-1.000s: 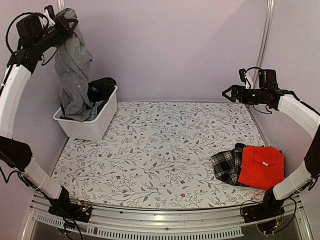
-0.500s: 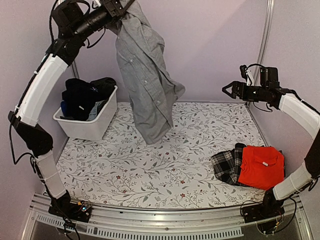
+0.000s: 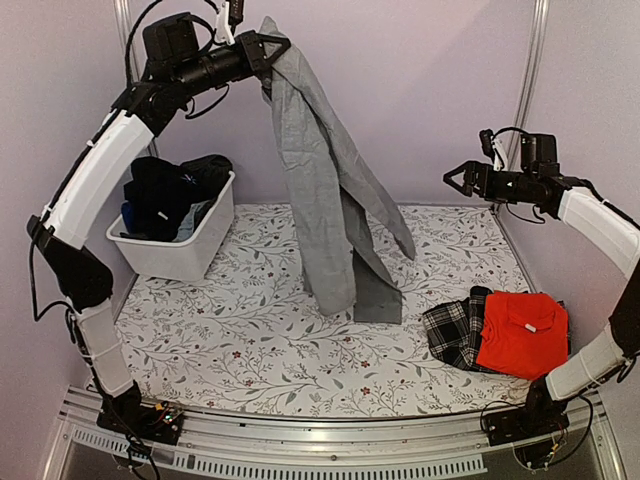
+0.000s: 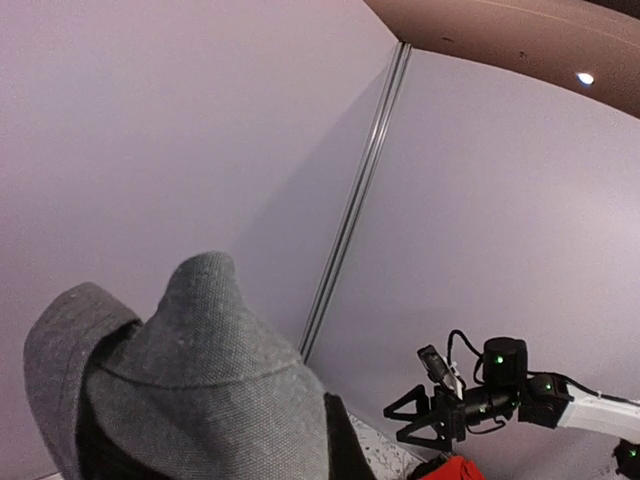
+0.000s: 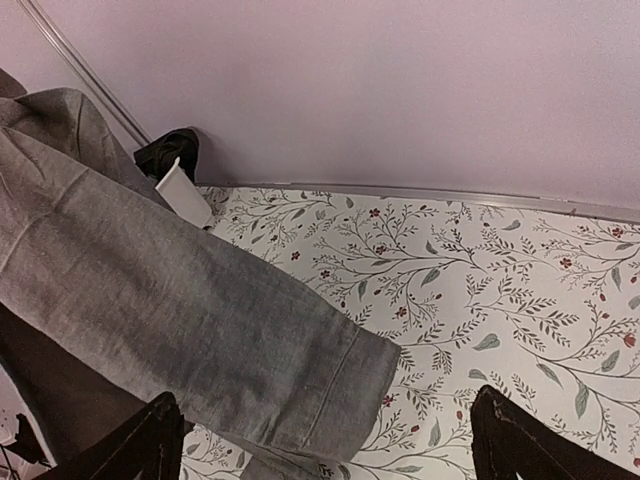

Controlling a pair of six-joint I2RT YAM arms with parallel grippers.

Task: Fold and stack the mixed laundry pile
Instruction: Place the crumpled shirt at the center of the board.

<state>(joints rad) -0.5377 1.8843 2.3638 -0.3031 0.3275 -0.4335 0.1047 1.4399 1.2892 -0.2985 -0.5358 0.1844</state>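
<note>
The left pincer (image 3: 266, 46) is clamped tight on a bunch of the grey long-sleeved collared shirt (image 3: 325, 200), up by what looks like the collar. It holds the shirt high over the middle of the floral-patterned surface (image 3: 250, 350). The shirt hangs in a long narrow drape, its hem down at the surface; I cannot tell whether it touches. The right pincer (image 3: 457, 183) hangs over the far right side with its fingers spread wide and nothing in them.

My worry is that single pinch. With all the cloth's weight on one bunch, a swing could pull it loose, and the shirt would land in a heap. A flying sleeve could also brush the folded red shirt (image 3: 522, 333) lying on the black-and-white plaid cloth (image 3: 452, 330) and spoil that stack.

A second ago the shirt dangled over the white rectangular plastic tub (image 3: 195, 240), its tail among the dark garments (image 3: 160, 190) there. It has since swung clear and travelled right, turning edge-on. The right arm and the stack have not moved.
</note>
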